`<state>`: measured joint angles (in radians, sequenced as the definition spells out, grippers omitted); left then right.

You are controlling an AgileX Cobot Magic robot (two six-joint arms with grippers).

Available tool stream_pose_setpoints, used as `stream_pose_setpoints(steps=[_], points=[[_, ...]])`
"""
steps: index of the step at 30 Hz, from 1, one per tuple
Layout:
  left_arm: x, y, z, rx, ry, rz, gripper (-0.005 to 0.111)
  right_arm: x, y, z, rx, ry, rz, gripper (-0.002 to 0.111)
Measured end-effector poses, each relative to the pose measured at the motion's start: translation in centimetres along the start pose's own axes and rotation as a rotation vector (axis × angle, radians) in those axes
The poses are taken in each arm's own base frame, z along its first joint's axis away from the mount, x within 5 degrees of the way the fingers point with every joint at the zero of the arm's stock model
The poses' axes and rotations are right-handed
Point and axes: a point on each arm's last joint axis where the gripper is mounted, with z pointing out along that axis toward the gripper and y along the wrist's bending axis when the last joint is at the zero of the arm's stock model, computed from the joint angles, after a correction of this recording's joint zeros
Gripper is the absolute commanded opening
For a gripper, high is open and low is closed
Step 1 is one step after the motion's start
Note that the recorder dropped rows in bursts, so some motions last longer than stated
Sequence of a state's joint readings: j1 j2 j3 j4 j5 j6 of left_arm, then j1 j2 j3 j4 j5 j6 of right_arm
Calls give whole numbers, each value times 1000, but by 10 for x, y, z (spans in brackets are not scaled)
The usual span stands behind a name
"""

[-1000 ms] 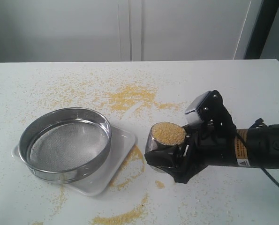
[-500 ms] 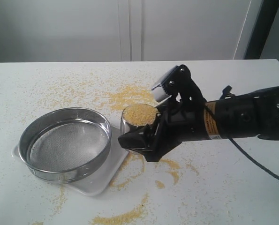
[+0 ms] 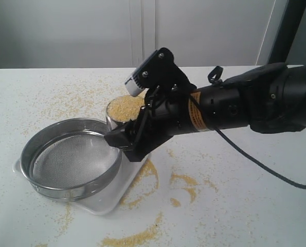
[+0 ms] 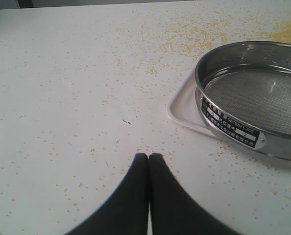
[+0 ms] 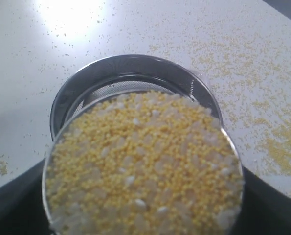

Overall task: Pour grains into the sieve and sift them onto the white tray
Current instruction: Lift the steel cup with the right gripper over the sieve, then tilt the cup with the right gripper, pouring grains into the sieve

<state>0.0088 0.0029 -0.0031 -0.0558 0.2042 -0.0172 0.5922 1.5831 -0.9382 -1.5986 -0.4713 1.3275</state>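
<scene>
The sieve point(image 3: 70, 157) rests on the white tray point(image 3: 129, 172) at the left of the table, and its mesh is bare. My right gripper point(image 3: 124, 128) is shut on a small steel cup point(image 3: 111, 121), held upright just above the sieve's right rim. The cup is heaped with grains point(image 3: 124, 107). The right wrist view shows yellow and whitish grains point(image 5: 143, 166) filling the cup, with the sieve point(image 5: 130, 68) just beyond it. My left gripper point(image 4: 148, 157) is shut and empty over bare table, short of the sieve point(image 4: 233, 128) and a tray corner point(image 4: 180, 110).
Spilled yellow grains lie on the white table behind the cup point(image 3: 147, 103), in arcs to the right of the tray point(image 3: 183, 180) and in a pile near the front edge point(image 3: 132, 239). White cabinet doors point(image 3: 142, 31) stand behind the table.
My right arm has carried the full cup up and to the left, from the table right of the tray to just above the sieve's right rim. The sieve and tray have not moved.
</scene>
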Motion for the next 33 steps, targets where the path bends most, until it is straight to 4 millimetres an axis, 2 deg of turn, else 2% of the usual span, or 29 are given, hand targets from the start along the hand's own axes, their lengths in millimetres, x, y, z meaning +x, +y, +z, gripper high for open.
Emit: stream_pose_setpoints(steps=[11,21,27,33], points=[[0,0,0,0,0,0,0,-11,5,36,-19,59,-44,0],[0,0,0,0,0,0,0,-29,6,64,25,36,-103,0],[0,0,0,0,0,0,0,-33,3,76,125,45,-214,0],[0,0,0,0,0,0,0,-31,-10,79,247,76,-297,0]])
